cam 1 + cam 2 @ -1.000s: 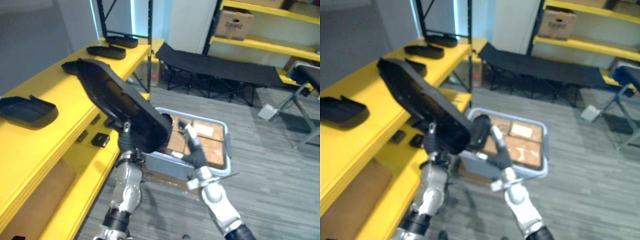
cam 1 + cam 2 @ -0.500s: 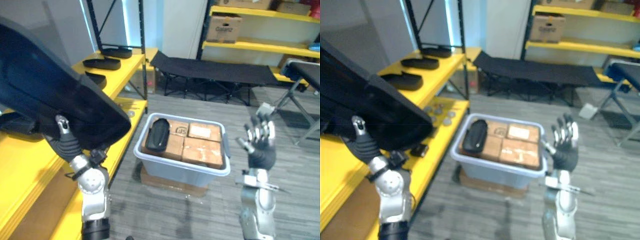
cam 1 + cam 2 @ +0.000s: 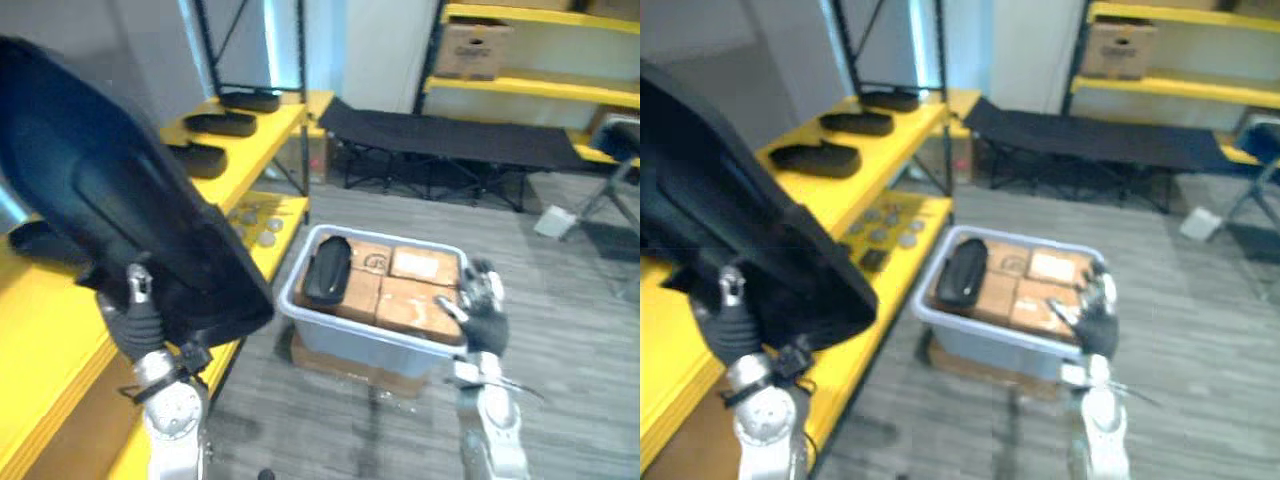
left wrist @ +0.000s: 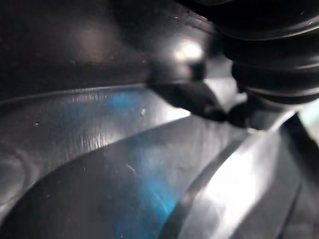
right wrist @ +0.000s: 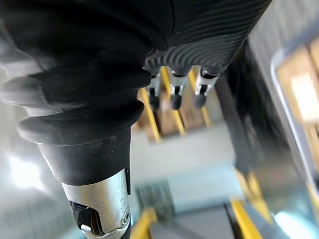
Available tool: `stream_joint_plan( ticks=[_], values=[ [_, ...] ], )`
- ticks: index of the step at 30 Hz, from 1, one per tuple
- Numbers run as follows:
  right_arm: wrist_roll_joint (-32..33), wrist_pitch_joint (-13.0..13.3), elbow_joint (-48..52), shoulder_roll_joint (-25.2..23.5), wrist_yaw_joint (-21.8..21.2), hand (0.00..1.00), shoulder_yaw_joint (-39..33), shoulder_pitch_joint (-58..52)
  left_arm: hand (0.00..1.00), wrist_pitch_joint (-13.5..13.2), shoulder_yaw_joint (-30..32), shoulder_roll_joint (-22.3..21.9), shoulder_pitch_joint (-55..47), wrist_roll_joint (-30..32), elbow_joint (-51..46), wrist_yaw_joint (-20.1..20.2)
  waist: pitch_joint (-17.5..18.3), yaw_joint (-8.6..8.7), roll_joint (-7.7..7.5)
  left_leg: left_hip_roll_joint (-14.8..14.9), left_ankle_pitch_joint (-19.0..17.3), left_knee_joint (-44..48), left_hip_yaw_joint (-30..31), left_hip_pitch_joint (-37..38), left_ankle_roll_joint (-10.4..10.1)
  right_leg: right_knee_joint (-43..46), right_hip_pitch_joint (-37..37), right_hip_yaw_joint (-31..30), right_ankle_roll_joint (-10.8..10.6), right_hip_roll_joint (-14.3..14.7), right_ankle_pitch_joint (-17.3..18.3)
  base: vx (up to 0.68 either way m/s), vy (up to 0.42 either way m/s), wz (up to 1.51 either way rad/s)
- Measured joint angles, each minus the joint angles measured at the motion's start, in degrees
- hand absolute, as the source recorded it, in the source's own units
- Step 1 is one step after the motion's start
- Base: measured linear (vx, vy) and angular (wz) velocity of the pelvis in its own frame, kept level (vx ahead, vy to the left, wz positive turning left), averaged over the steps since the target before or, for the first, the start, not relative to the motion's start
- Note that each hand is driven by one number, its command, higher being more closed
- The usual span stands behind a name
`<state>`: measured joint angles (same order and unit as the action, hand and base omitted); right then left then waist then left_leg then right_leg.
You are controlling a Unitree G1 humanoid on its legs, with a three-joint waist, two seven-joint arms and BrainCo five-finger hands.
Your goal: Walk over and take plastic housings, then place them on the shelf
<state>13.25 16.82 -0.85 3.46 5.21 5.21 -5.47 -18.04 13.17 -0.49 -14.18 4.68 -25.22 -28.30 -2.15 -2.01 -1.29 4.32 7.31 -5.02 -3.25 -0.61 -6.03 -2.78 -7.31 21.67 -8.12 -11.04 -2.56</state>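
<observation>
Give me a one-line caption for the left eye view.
Left hand holds a large black housing up beside the yellow shelf; right hand open near the grey bin.

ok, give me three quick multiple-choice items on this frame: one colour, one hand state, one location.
1. The shelf beside the robot is: A blue; B yellow; C white.
2. The right hand is: A open, holding nothing; B shut on a housing; C shut, empty.
3. The black housing nearest the right hand lies: A on the shelf; B in that hand; C on the cardboard boxes in the grey bin.

Key:
1 B: the shelf boards are yellow.
2 A: its fingers are straight and nothing is in it.
3 C: it rests on the boxes at the bin's shelf-side end, while the left hand grips the large black housing raised over the shelf.
</observation>
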Motion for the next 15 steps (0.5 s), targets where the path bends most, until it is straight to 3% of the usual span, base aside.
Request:
stream_joint_plan(
  ticks=[5,8,15],
  values=[
    [0.18,-0.97,-2.61,0.19,1.27,0.00,4.04,6.11,1.00,0.12,8.94,-0.81,-6.37,-0.38,-5.23,0.33,-0.80,-5.42,-0.59,-2.22,0.76,0.00,6.85,-1.47,0.62,0.61,-3.23,7.28,-1.05,-1.02,1.91,0.04,-0.011,0.75],
    [1.36,-0.85,-2.60,0.06,2.46,0.00,3.91,7.01,1.00,-0.62,12.68,-3.19,-9.65,-3.82,-5.45,2.35,-1.05,-7.04,-1.27,-3.13,0.75,0.01,8.41,-1.46,0.77,1.85,-3.97,9.19,-1.06,-1.74,3.29,0.04,0.001,0.35],
    [1.60,-1.54,-2.44,-0.80,3.45,0.00,3.80,6.92,1.00,-0.88,14.44,-5.13,-12.00,-6.61,-5.45,5.09,-3.05,-6.78,-2.14,-2.81,0.60,0.28,9.05,-1.09,1.05,5.35,-3.85,9.88,-0.63,-2.00,5.82,0.01,-0.013,0.08]
  ],
)
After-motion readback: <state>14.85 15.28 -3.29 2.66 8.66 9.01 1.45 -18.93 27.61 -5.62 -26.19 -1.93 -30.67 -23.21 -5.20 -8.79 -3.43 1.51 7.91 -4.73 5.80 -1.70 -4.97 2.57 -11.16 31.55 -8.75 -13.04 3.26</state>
